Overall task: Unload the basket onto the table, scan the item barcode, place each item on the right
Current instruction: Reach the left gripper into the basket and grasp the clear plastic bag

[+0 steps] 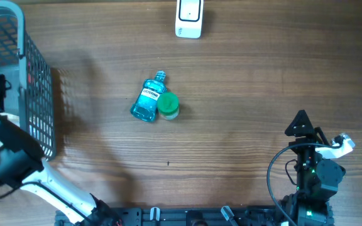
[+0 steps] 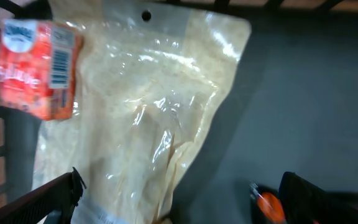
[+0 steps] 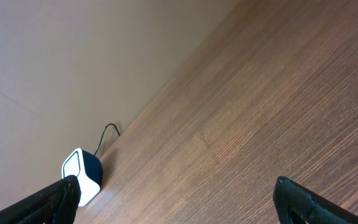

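We have the left pincer (image 2: 182, 199) spread wide and empty above the clear plastic bag of pale contents (image 2: 148, 124), which lies inside the grey mesh basket (image 1: 39, 94) at the left edge of the wooden tabletop (image 1: 250, 81). To pick well, we should close on the bag's plain body. That leaves the separate orange-red packet (image 2: 39, 68) and its striped barcode (image 2: 59, 61) alone, with the bag ready to face the white-and-black scanner (image 1: 188, 17) at the far side. The film looks limp and slippery, so we judge a deep, central grip best. The right pincer (image 3: 179, 199) also gapes, holding nothing. We count one bag, one packet, one basket, one scanner, one blue mouthwash bottle (image 1: 148, 100), one green-lidded jar (image 1: 168, 105) and two pincers.
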